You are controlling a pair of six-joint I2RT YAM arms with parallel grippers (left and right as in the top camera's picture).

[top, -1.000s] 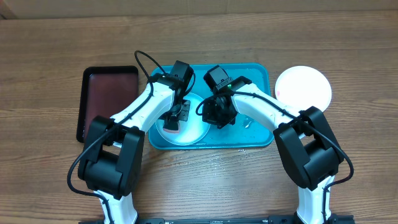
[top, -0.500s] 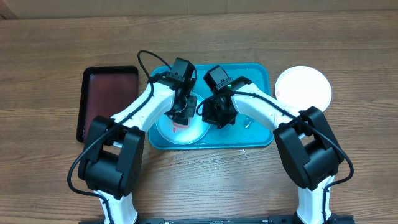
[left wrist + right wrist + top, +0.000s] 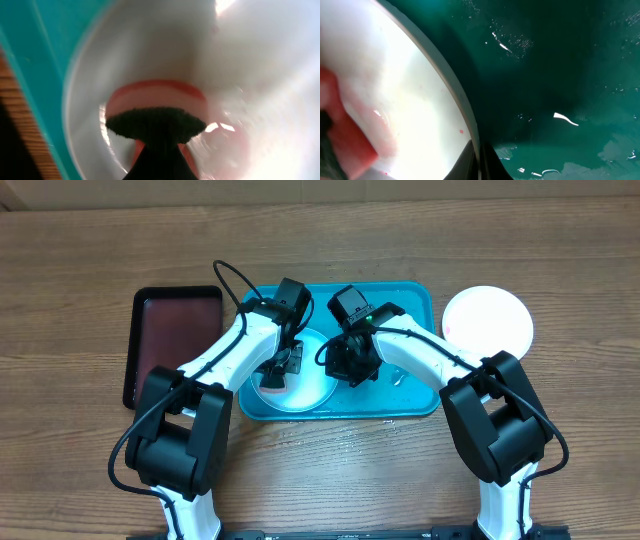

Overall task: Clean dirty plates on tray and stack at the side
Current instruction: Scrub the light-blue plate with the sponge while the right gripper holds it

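A pale plate (image 3: 300, 392) lies in the left half of the turquoise tray (image 3: 405, 300). My left gripper (image 3: 279, 373) is shut on a red sponge (image 3: 150, 92) with a dark scouring face (image 3: 156, 124), pressed onto the plate (image 3: 250, 65). Pinkish smears surround the sponge. My right gripper (image 3: 347, 368) is shut on that plate's right rim (image 3: 465, 112), one finger over and one under it. A few red specks dot the plate (image 3: 395, 85) near the rim. Another white plate (image 3: 487, 318) sits on the table right of the tray.
A smaller black tray (image 3: 172, 340) with a dark-red inside lies left of the turquoise tray. Wet streaks and droplets cover the tray floor (image 3: 560, 75). Both arms cross over the tray's left and right sides.
The left gripper swept the sponge toward the plate's middle half a second ago and has come back to the left part. The right gripper has stayed on the rim.
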